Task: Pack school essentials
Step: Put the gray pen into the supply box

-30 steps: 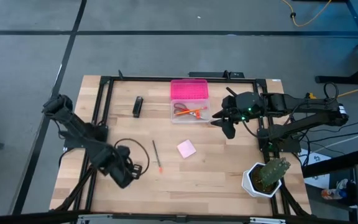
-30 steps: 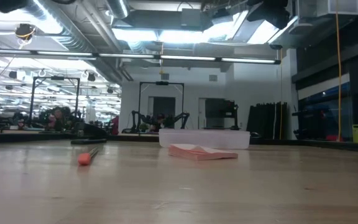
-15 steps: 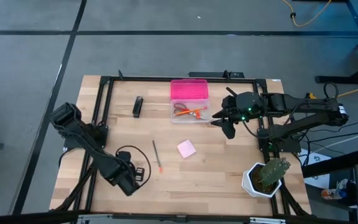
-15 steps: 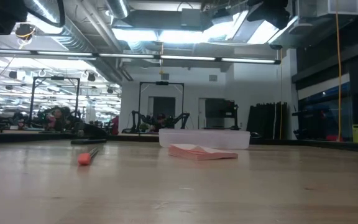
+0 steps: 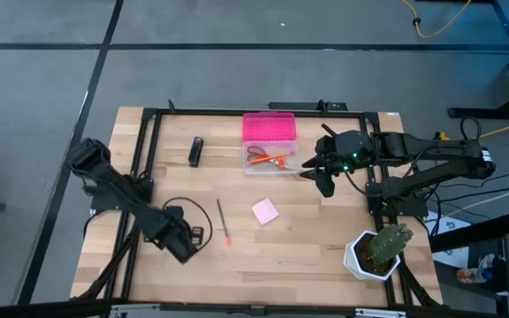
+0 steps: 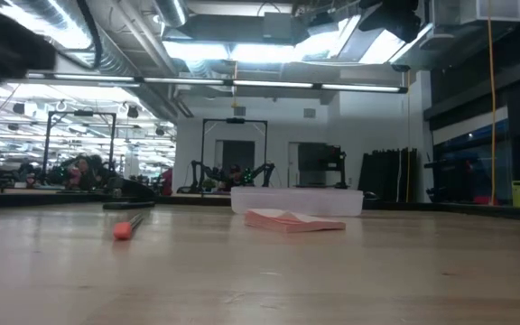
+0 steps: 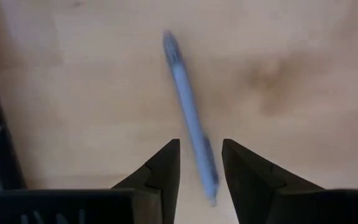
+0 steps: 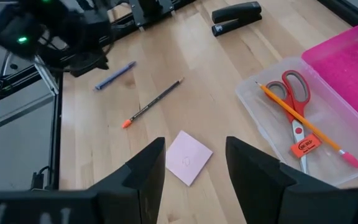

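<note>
Wooden desk near the left edge: the left end effector hovers with fingers parted around a blue pen lying flat — not gripped. Farther off, pink notepad; the right end effector waits, fingers apart and empty, beside the clear box holding scissors.

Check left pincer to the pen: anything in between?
Nothing visible. The left pincer is right over the pen, which lies on bare table; one end runs into the gap between the open fingers.
</note>
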